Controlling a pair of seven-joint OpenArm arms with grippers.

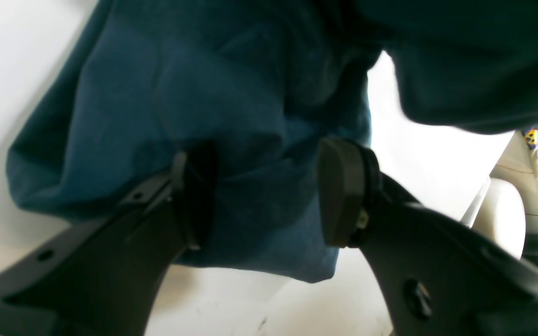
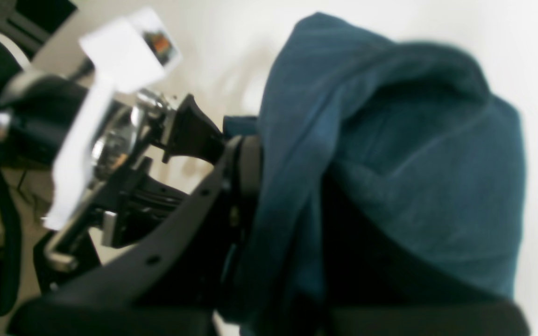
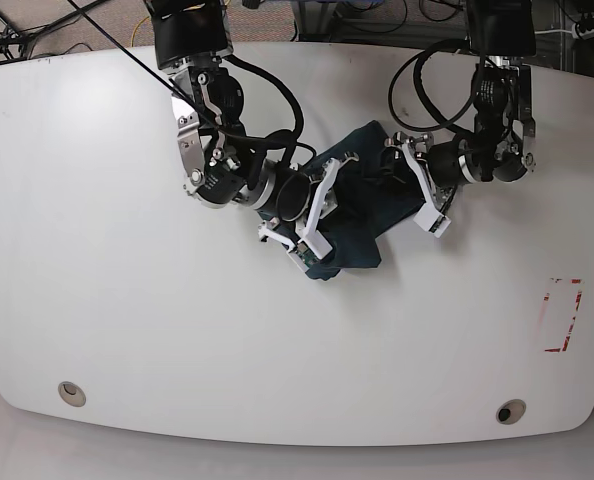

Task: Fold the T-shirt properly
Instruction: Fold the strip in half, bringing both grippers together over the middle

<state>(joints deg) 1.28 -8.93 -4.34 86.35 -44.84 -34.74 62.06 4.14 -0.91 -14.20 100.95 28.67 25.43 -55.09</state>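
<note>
- The T-shirt (image 3: 355, 205) lies bunched in a crumpled heap at the upper centre of the base view, on the white surface (image 3: 127, 320). It is not flat, and no sleeve or collar can be told apart in the heap.
- The left gripper (image 1: 259, 196) appears at centre right of the base view, at the heap's right edge. In the left wrist view its jaws stand partly apart, with dark blue cloth lying between and behind the two pads. Whether the pads press the cloth cannot be told: a gap shows beside the right-hand pad.
- The right gripper (image 2: 269, 196) appears at centre left of the base view, over the heap's left and lower part. In the right wrist view its jaws are drawn narrow with a fold of the T-shirt (image 2: 390, 163) draped over and between them; it holds the cloth.
- In the right wrist view the cloth rises in a hump at frame centre and right, with white surface behind it. This view is blurred, so finer detail of the grip is not readable.
- A red rectangular outline (image 3: 562, 315) is marked on the surface at the right of the base view, well apart from the heap.
- Two round fittings (image 3: 71, 392) sit near the lower edge of the surface, one at lower left and one at lower right.
</note>
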